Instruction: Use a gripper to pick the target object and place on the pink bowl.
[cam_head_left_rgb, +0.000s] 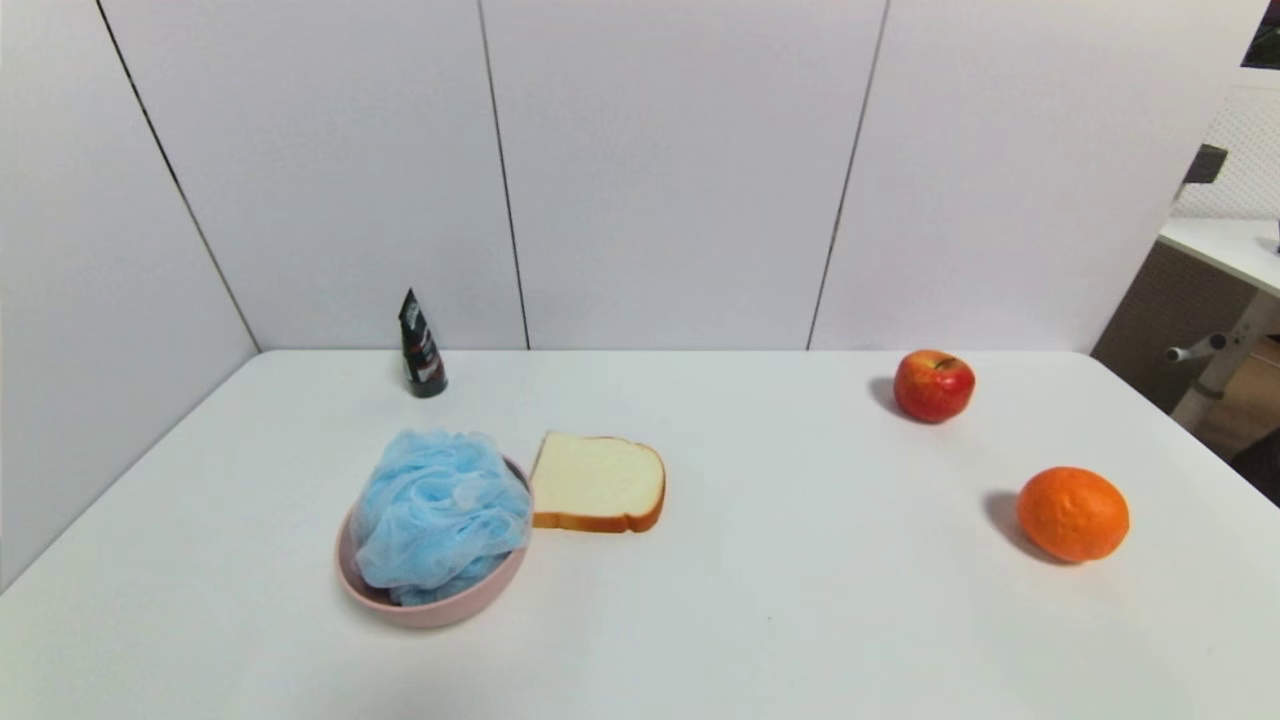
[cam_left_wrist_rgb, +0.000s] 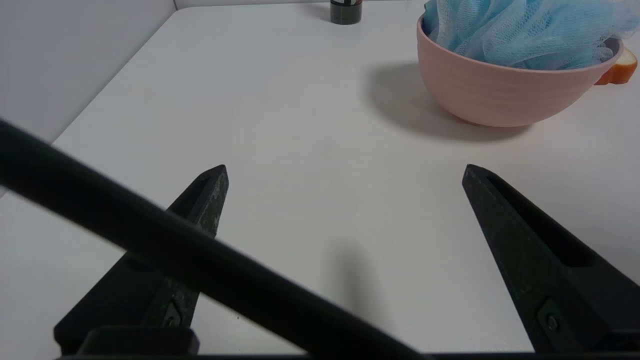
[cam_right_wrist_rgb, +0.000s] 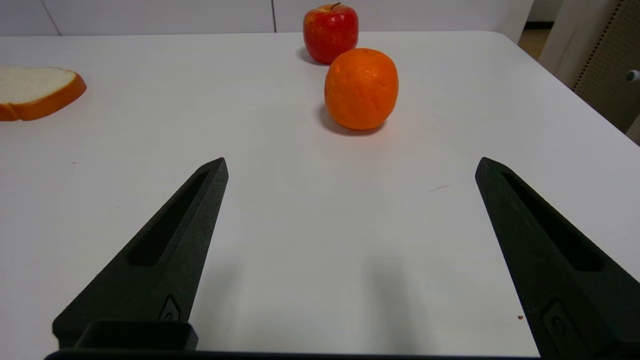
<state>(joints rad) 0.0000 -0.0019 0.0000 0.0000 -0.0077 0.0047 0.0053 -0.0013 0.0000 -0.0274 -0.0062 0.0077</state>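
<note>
So the blue bath puff is sat in the pink bowl, lower left of the head view, heaped well above the rim and spilling toward the bread slice that lies just beside the bowl on its right. Going by that, the placing looks done.

What could go wrong from here: the puff is piled high and loose, so it could be dragged back out if netting gets snagged on a pointed finger passing close, and the bowl could be nudged into the bread, since hardly any gap is left between them.

Neither arm is seen in the head view at all. In the left wrist view the left gripper is shown spread wide with nothing held, low over bare table, with the bowl and puff off in the upper right of that frame and a black cable crossing the lower left. The right gripper is likewise splayed and empty in its own view, with the orange and the apple ahead of it.

The small dark tube standing by the back wall is only shown whole from the head; just its base is caught by the left wrist.
</note>
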